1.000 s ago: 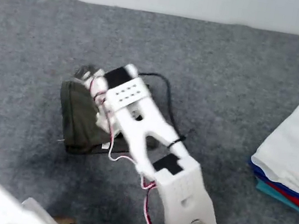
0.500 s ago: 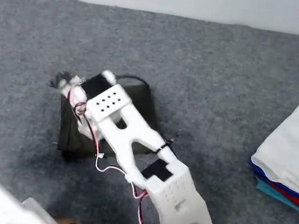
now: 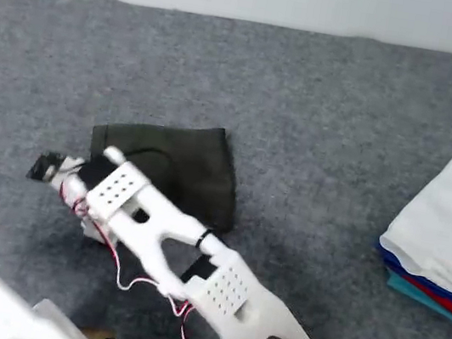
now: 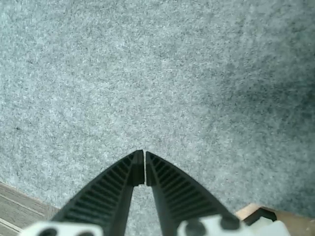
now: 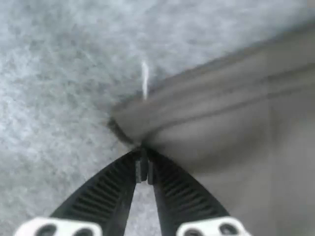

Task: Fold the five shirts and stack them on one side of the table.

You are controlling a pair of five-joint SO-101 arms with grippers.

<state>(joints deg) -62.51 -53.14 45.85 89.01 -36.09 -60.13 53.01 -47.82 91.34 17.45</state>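
the dark olive shirt (image 3: 171,165) lies folded into a compact rectangle left of centre in the high view, well apart from the stack (image 3: 424,285) at the right edge, where a white shirt (image 3: 451,214) tops blue, red and teal layers. the right gripper (image 5: 142,167) has its jaws pressed together with nothing clearly between them, its tips just at the shirt's corner, where the layered edge meets the grey table (image 3: 330,109). the left gripper (image 4: 144,162) is likewise closed and empty over bare table. with four shirts stacked, the job looks nearly done, and the step in hand is likely getting this last one across. to do it well, the jaws should open wide and bite over every layer at the folded edge, not only the top ply. the shirt should then travel low and level so the fold does not spill, and land square on the white shirt.
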